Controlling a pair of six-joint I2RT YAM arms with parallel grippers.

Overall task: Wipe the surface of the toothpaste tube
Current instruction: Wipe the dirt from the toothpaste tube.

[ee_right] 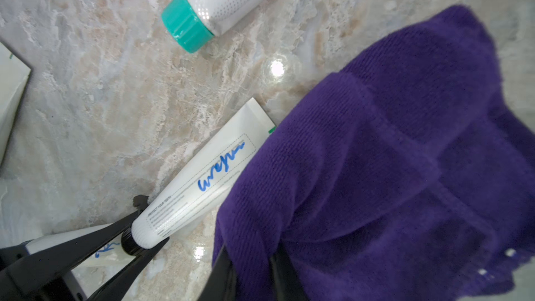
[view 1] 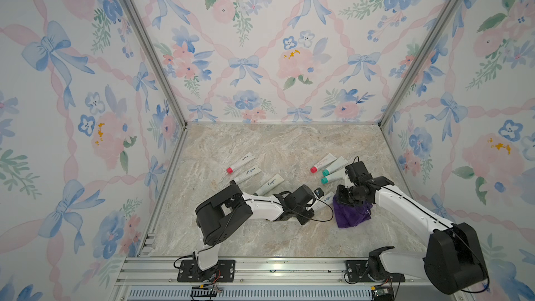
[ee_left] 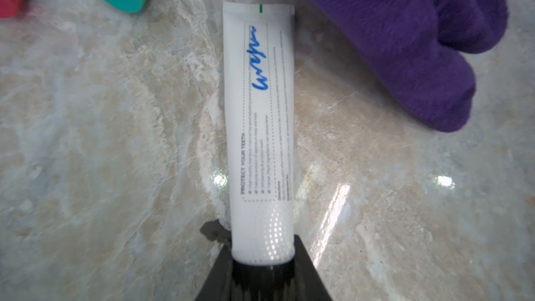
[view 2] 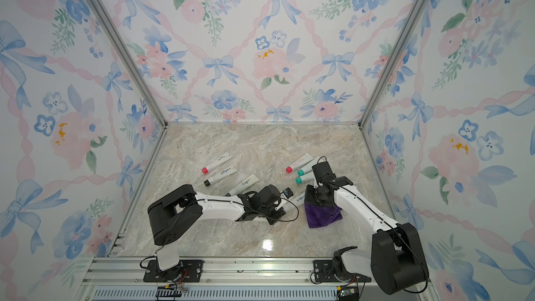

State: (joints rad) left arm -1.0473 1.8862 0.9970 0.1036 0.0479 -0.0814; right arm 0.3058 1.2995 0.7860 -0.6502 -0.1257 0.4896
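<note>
A white toothpaste tube (ee_left: pixel 260 128) with a blue scribble and a black cap lies on the marble table, also seen in both top views (view 1: pixel 325 199) (view 2: pixel 296 201). My left gripper (ee_left: pixel 262 256) is shut on its cap end, one finger on each side. In the right wrist view that same grip (ee_right: pixel 144 235) shows at the tube (ee_right: pixel 202 180). My right gripper (ee_right: pixel 252 253) is shut on a fold of a purple cloth (ee_right: pixel 390 169). The cloth (view 1: pixel 351 215) hangs right beside the tube's crimped end and hides one edge of it from the right wrist camera.
Three more tubes lie to the left: red-capped (view 1: pixel 240 163), black-capped (view 1: pixel 246 176) and a third (view 1: pixel 269 185). Behind the right arm lie a red-capped tube (view 1: pixel 322 163) and two teal-capped ones (view 1: pixel 335 166) (view 1: pixel 333 177). Floral walls enclose three sides.
</note>
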